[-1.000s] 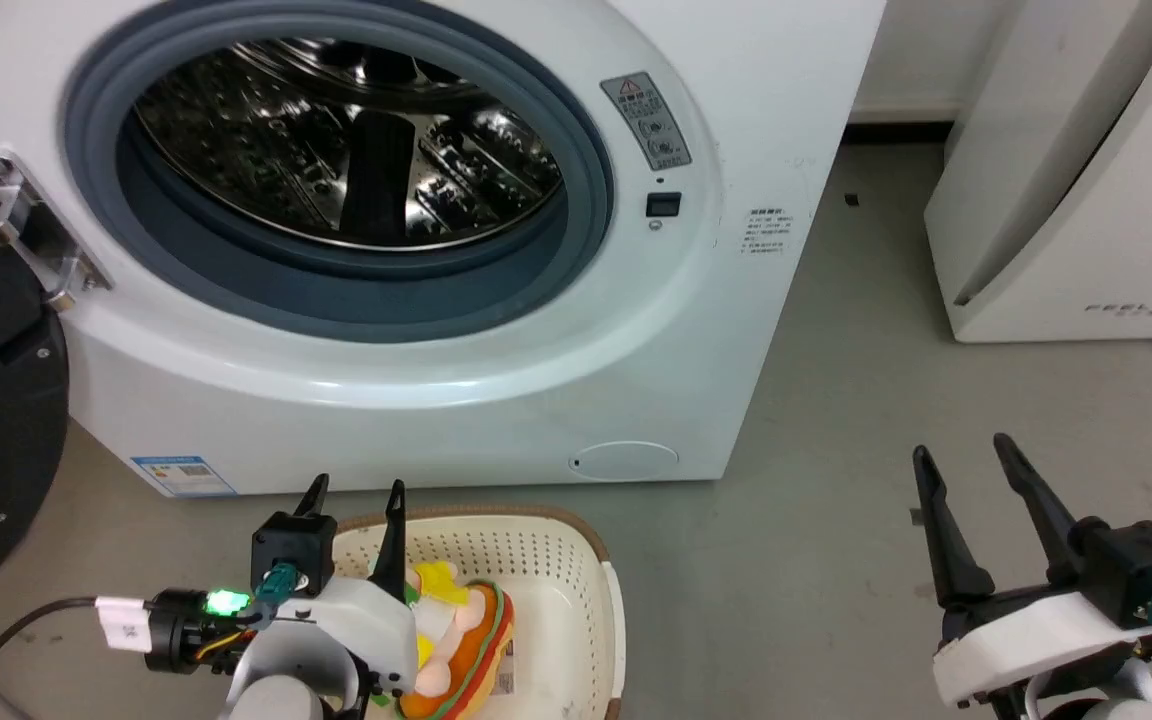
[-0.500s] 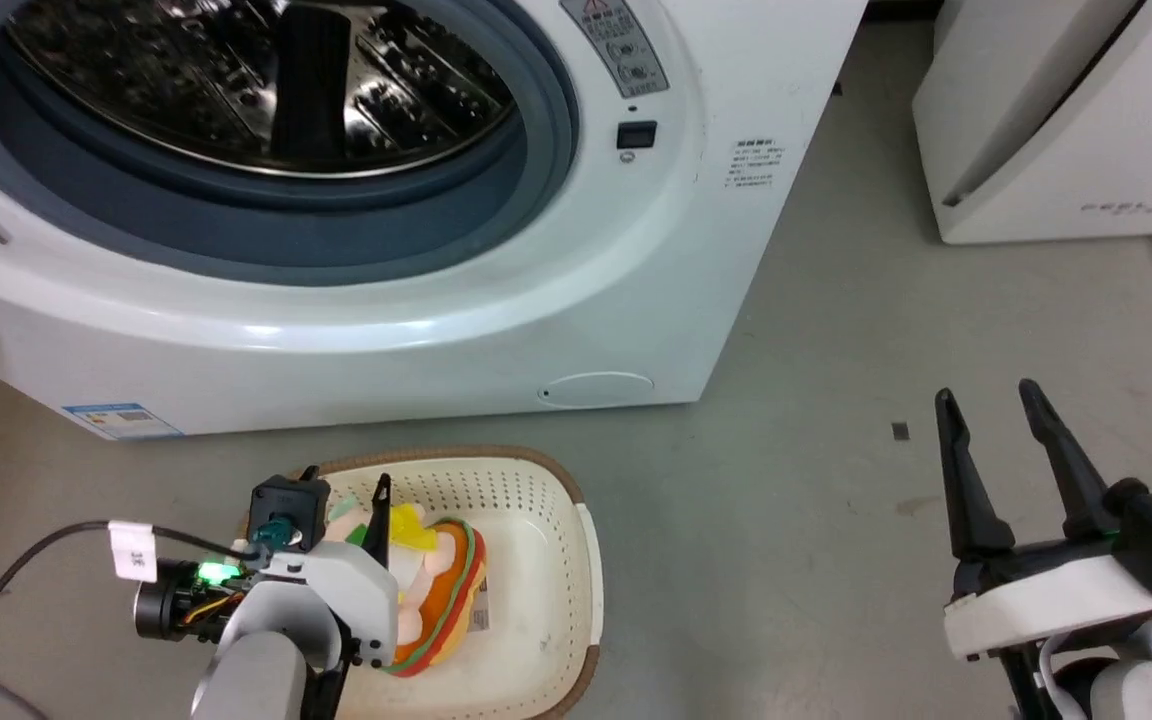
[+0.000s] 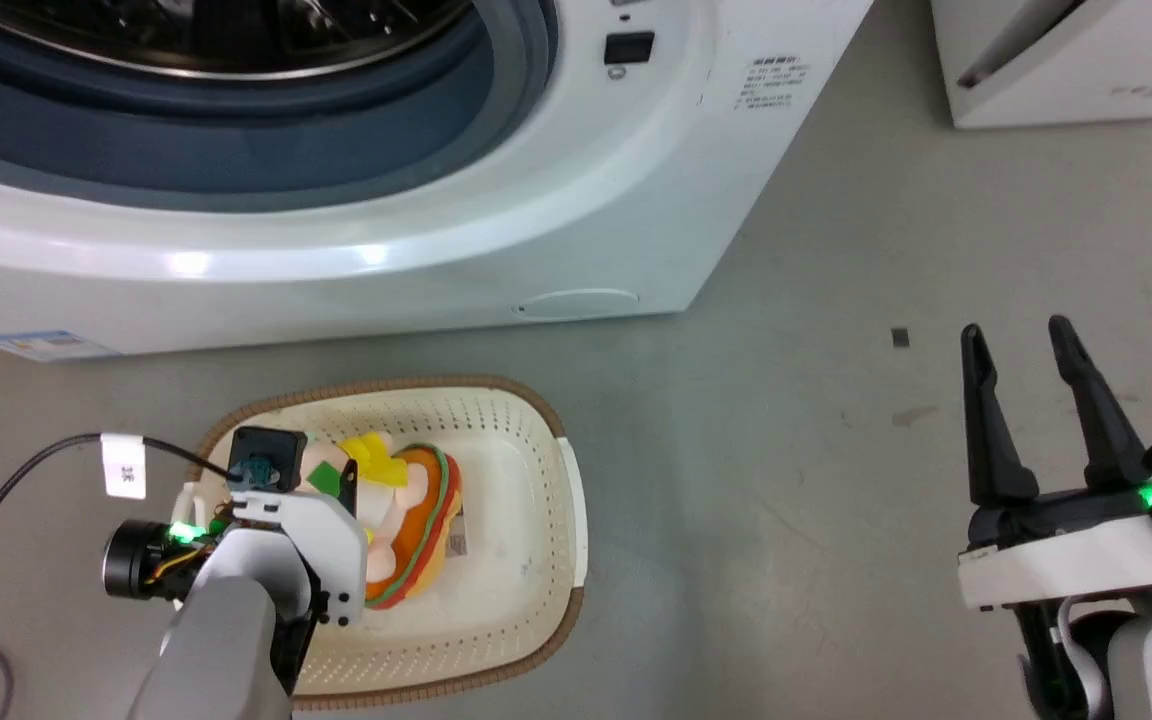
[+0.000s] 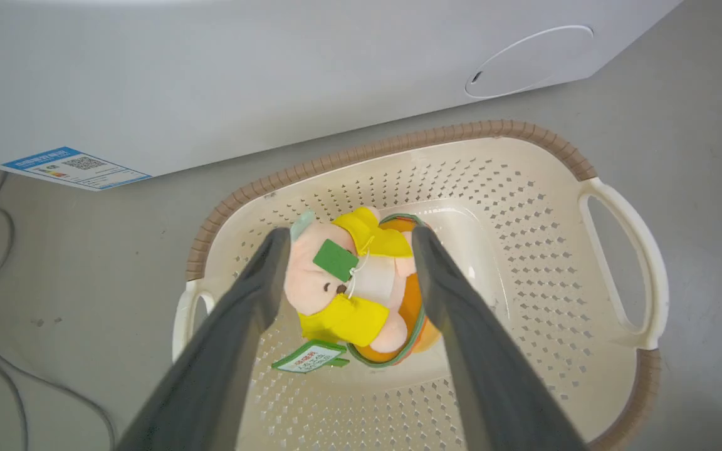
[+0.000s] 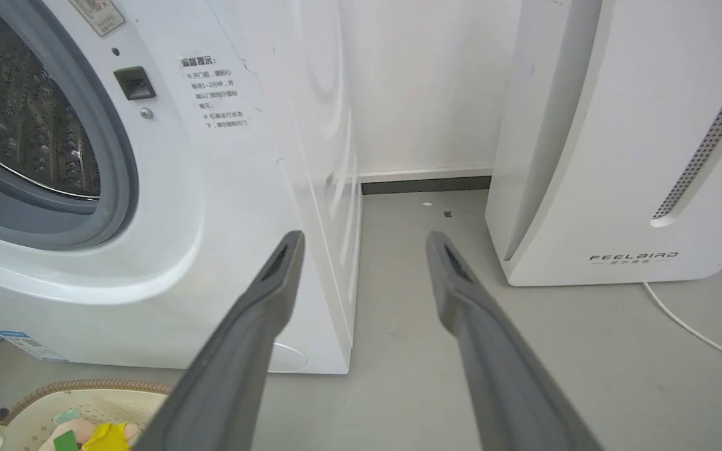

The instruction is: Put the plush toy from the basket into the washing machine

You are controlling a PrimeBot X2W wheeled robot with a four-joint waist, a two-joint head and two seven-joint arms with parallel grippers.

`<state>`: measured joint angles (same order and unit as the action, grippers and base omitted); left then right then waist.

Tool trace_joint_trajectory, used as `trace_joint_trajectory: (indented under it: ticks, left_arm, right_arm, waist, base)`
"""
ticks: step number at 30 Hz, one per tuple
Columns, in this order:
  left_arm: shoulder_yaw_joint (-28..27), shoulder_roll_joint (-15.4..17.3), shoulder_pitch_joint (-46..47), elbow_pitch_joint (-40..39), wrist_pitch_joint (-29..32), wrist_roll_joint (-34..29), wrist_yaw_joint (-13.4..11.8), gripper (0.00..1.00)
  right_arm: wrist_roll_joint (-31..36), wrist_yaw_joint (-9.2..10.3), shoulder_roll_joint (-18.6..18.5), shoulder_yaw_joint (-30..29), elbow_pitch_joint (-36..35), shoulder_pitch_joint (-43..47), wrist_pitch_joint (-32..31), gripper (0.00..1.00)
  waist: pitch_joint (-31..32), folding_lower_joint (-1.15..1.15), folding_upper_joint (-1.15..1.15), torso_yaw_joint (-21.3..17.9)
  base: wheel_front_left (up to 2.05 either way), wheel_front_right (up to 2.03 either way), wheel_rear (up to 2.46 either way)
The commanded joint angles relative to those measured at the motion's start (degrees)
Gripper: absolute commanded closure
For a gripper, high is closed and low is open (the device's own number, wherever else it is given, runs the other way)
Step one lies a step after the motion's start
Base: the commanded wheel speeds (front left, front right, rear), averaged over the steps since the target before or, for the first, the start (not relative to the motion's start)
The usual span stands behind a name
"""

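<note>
Left pincer wide open, coming down to small pink plush toy w/ yellow clothing inside cream perforated plastic basket; I've gripped nothing.

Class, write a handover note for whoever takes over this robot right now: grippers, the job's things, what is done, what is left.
Left gripper: open, fingers still above the plush toy, not closed on it.
Right gripper: open, empty, over the floor.
The plush toy lies in the basket in front of the washing machine, whose drum is uncovered.
Done: nothing yet, approach under way. To do: grasp, lift, place toy in drum.
</note>
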<state>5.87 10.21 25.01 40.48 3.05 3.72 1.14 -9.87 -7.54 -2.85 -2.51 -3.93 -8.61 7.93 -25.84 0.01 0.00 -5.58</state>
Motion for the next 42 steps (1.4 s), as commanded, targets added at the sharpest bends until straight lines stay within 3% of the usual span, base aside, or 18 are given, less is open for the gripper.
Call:
trace_joint_trajectory:
  ticks: [1,21,37,39,42]
  left_arm:
    - [0.4,0.6,2.0,1.6,0.5,0.3,-0.1,0.0]
    - [3.3,3.0,14.1,13.4,8.4,2.5,0.7,0.0]
    - [5.4,4.4,20.0,22.3,7.8,4.6,-0.2,0.0]
    - [5.8,4.5,20.6,23.5,8.0,4.9,0.1,1.0]
    - [6.1,4.5,21.5,25.2,7.9,5.5,0.5,1.0]
  right_arm:
    - [-1.0,0.03,0.0,-0.3,-0.6,-1.4,0.6,0.0]
    - [-3.6,0.04,0.0,-1.2,-2.8,-6.4,3.0,0.0]
    - [-5.7,0.05,0.0,-1.6,-3.6,-9.2,4.8,0.0]
    - [-5.9,0.05,0.0,-1.7,-3.7,-9.5,5.0,0.0]
    - [-6.3,0.05,0.0,-2.0,-3.6,-9.9,5.4,0.0]
  waist:
    - [-2.4,-0.01,0.0,-0.5]
    - [-15.7,-0.01,0.0,-1.9]
    - [-21.1,-0.01,0.0,-3.1]
    - [-21.4,-0.01,0.0,-3.2]
    - [-21.9,-0.01,0.0,-3.4]
  base:
    - [0.0,0.0,0.0]
    - [0.0,0.0,0.0]
    - [0.0,0.0,0.0]
    - [0.0,0.0,0.0]
    - [0.0,0.0,0.0]
